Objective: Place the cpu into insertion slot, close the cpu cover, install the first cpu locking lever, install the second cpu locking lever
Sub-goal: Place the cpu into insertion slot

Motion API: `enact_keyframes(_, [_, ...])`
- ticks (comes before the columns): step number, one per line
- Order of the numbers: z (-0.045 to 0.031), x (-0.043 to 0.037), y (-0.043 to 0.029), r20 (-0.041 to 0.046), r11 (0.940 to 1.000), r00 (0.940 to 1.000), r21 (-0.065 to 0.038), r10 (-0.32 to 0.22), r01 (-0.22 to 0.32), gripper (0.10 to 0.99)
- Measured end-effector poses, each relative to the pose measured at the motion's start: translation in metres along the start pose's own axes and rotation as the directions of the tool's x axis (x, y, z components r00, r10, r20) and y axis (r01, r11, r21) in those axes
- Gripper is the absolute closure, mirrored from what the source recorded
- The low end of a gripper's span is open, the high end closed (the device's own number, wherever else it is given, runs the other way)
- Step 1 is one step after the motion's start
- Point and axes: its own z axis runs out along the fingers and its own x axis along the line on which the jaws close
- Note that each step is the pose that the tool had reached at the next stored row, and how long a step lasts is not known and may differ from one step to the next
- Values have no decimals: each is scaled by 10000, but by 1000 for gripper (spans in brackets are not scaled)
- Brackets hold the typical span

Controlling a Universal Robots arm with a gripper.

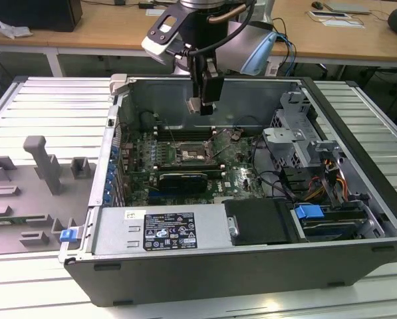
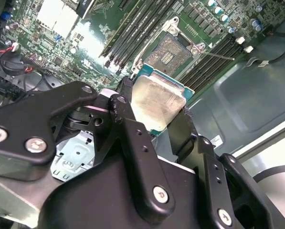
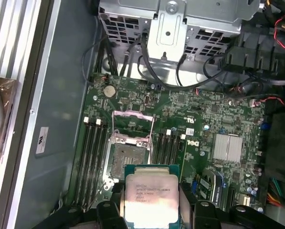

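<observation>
My gripper (image 1: 203, 100) hangs above the open computer case, shut on the cpu (image 1: 195, 104). In both wrist views the cpu (image 3: 151, 195) (image 2: 156, 98) shows its pale metal top on a green edge, pinched between the two black fingers (image 2: 125, 98). The insertion slot (image 3: 124, 155) (image 2: 167, 55) (image 1: 193, 151) lies bare on the green motherboard below, a short way off from the chip. The cpu cover (image 3: 133, 125) is swung open on the slot's side toward the drive cage. A thin metal lever (image 2: 218, 56) stands open beside the slot.
Long black memory slots (image 3: 92, 157) flank the socket. A black expansion card (image 1: 181, 179) lies in front of it and a power supply (image 1: 158, 229) fills the case front. The drive cage (image 1: 298, 133) with cables stands at the exterior view's right. A grey fixture (image 1: 42, 166) sits outside the case.
</observation>
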Motion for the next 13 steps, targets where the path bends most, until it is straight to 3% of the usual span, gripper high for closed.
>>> enact_keyframes(8, [35, -1, -3, 34, 10000, 10000, 5, 22, -22, 545])
enact_keyframes(13, [39, -1, -3, 76, 9989, 9988, -7, 479, -479, 545])
